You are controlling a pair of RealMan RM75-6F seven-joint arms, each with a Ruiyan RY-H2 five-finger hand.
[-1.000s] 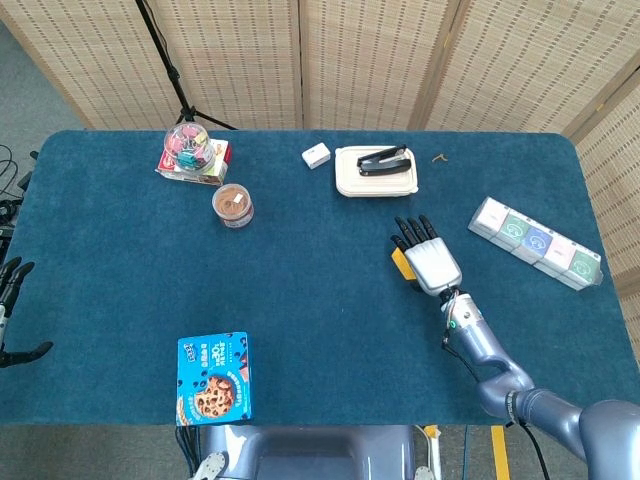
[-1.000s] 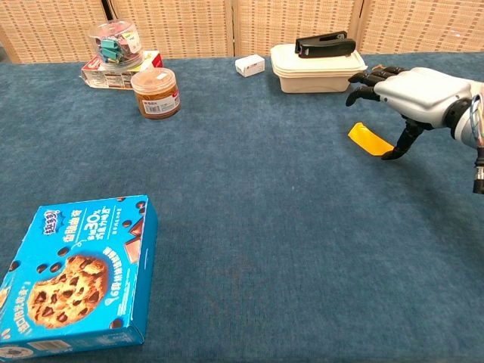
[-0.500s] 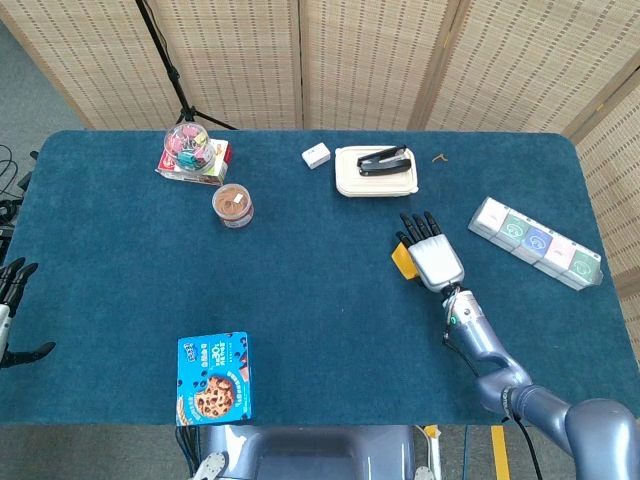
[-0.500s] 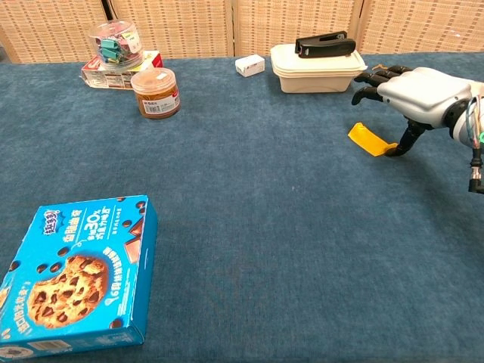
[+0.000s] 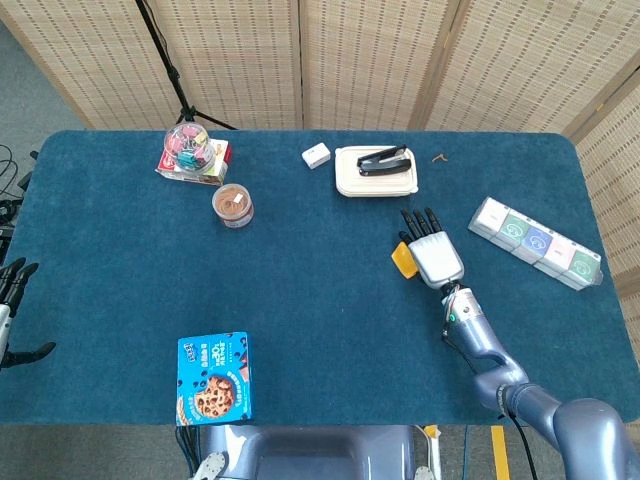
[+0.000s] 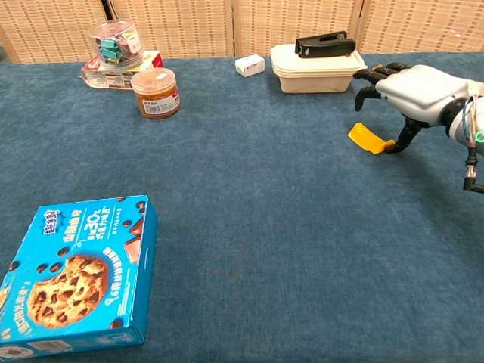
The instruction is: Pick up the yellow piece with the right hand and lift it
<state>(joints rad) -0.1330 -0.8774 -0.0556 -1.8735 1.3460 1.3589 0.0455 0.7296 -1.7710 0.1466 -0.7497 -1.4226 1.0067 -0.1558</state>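
The yellow piece (image 5: 403, 260) (image 6: 367, 138) is a small flat wedge on the blue cloth, right of the table's middle. My right hand (image 5: 434, 252) (image 6: 414, 92) hovers over its right side, palm down, with the fingers (image 6: 368, 75) arched above the piece and apart. The thumb tip touches the piece's right end, which looks slightly raised off the cloth. Nothing is pinched that I can make out. My left hand (image 5: 12, 305) shows only at the far left edge of the head view, over the table's left edge, fingers spread and empty.
A cream lunch box (image 5: 375, 172) (image 6: 316, 66) with a black clip on top stands just beyond the right hand. A row of packets (image 5: 537, 241) lies to its right. Further left are a small white box (image 5: 316, 155), brown jar (image 5: 233, 205), clip jar (image 5: 190, 148) and cookie box (image 5: 214, 378).
The right hand has drifted a little farther from me and to the right. Its thumb has come against the yellow piece's right end, which now tilts up slightly.
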